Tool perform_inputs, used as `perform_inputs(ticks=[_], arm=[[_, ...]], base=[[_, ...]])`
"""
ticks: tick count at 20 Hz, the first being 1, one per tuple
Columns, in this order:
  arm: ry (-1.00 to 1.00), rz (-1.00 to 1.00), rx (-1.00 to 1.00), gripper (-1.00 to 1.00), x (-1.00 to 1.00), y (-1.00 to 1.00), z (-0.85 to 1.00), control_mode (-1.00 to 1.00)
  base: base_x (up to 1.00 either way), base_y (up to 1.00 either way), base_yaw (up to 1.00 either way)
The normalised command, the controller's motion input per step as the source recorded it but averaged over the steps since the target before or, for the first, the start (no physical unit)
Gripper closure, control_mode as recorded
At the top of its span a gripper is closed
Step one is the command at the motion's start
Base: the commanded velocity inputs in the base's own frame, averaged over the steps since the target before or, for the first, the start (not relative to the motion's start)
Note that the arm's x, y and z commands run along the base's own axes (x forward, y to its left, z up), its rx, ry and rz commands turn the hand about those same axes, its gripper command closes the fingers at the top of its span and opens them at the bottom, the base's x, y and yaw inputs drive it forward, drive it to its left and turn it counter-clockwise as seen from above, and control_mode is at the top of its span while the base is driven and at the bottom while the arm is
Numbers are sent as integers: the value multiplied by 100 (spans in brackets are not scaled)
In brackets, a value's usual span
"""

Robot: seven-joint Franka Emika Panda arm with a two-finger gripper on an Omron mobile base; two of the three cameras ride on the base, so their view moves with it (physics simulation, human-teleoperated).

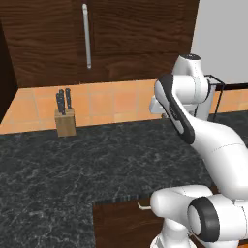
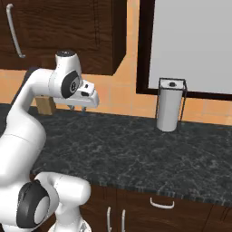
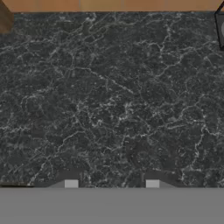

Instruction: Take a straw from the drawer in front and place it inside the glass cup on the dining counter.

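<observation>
Claw [image 2: 78,108] hangs above black speckled desk [image 2: 149,154], pointing down; hand view gives two fingertips [image 3: 71,183] set apart with bare stone between, nothing held. Paper towel roll [image 2: 168,108] in a wire stand well off to the claw's right, by the tiled wall [image 2: 122,97]. Knife block [image 1: 65,121] with dark-handled knives stands at the back of the desk, touching the wall, left of the arm. Broad open stone between block and roll. Desk's front edge runs below the arm; a dark drawer [image 2: 181,206] with small silver handle [image 2: 161,205] sits under it, shut. Dark upper cabinets [image 1: 97,38] hang overhead. Straw, if inside the drawer, cannot be made out.
</observation>
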Motion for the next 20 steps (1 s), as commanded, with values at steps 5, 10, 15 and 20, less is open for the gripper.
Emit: perform_inputs(ticks=[5, 10, 15, 20], arm=[[0, 0, 0, -100, -1, 0, 0, 100], [0, 0, 0, -100, 0, 0, 0, 100], [0, 0, 0, -100, 0, 0, 0, 100], [0, 0, 0, -100, 0, 0, 0, 100]], base=[[-58, 0, 0], [-82, -17, 3], [-9, -63, 45], [0, -74, 62]])
